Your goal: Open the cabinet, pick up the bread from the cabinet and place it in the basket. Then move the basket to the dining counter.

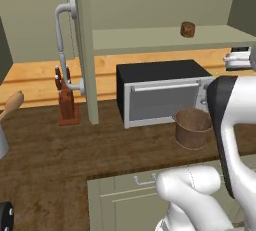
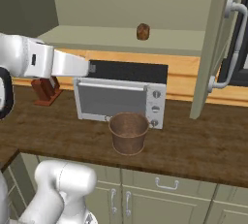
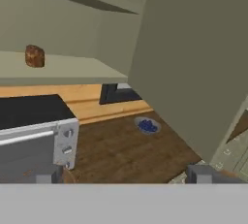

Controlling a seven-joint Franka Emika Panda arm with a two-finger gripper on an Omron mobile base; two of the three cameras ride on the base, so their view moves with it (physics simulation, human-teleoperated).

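The cabinet (image 1: 82, 50) stands open, with its left door edge-on and its right door (image 2: 213, 48) swung out. The bread (image 1: 187, 29) (image 2: 142, 31) (image 3: 34, 56), a small dark-brown lump, sits alone on the cabinet's bottom shelf. The brown basket (image 1: 193, 127) (image 2: 128, 132) stands upright on the counter in front of the toaster oven's right end. In the hand view my gripper (image 3: 126, 174) is open, its tips far apart with nothing between them. It is high over the counter, below and right of the bread. The dining counter is out of view.
A toaster oven (image 1: 160, 95) (image 2: 121, 97) stands under the shelf. A knife block (image 1: 65, 100) is to its left. A small dish with blue contents (image 3: 147, 125) lies on the counter near the open right door (image 3: 193, 63). Low cabinets line the counter's front.
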